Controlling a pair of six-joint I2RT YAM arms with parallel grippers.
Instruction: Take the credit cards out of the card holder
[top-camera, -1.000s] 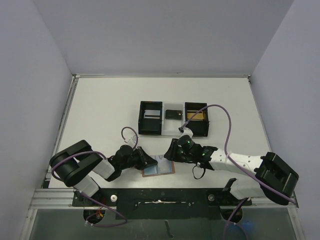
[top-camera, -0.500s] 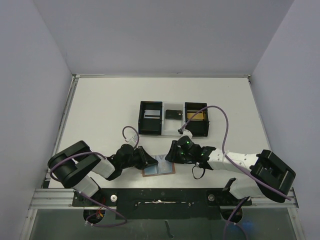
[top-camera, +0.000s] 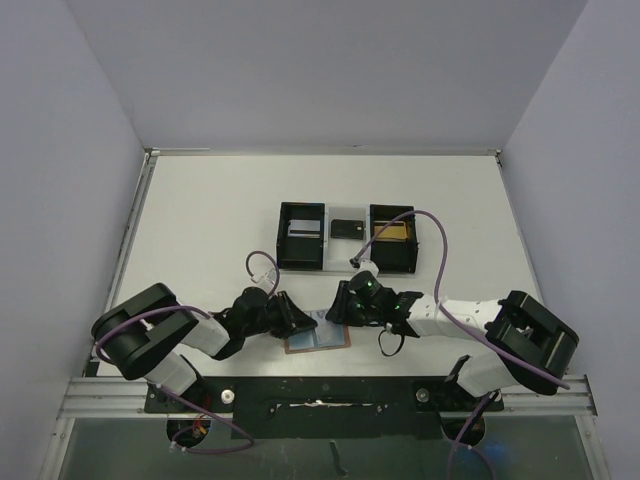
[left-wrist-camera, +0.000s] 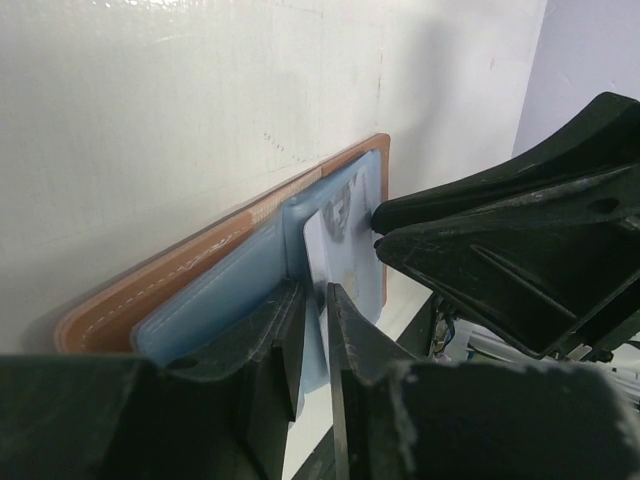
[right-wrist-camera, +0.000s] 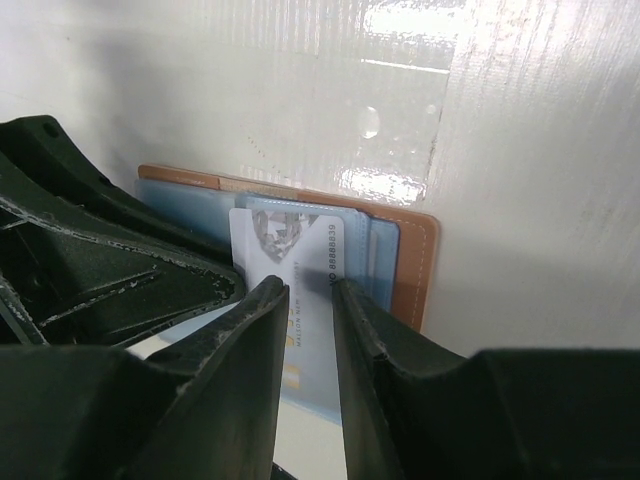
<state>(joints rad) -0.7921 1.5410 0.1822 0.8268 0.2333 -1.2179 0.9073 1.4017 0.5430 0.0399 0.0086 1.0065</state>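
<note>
Your card (right-wrist-camera: 285, 250) runs lengthwise down-frame from holder (right-wrist-camera: 415, 270) into R claw (right-wrist-camera: 310, 292), jaws narrow, pinch can't tell; L claw (left-wrist-camera: 315, 300) at card's edge, prob. trying to grip it.

Robotics lab test cell. White tabletop (top-camera: 200, 220) boxed in by bare pale walls (top-camera: 60, 200). Left arm (top-camera: 150, 340) and right arm (top-camera: 520, 345) sit by a metal rail (top-camera: 110, 400), purple cables (top-camera: 443, 250) trailing.

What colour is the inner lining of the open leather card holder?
Light blue, inside the tan-brown leather card holder; clearest in the right wrist view.
</note>
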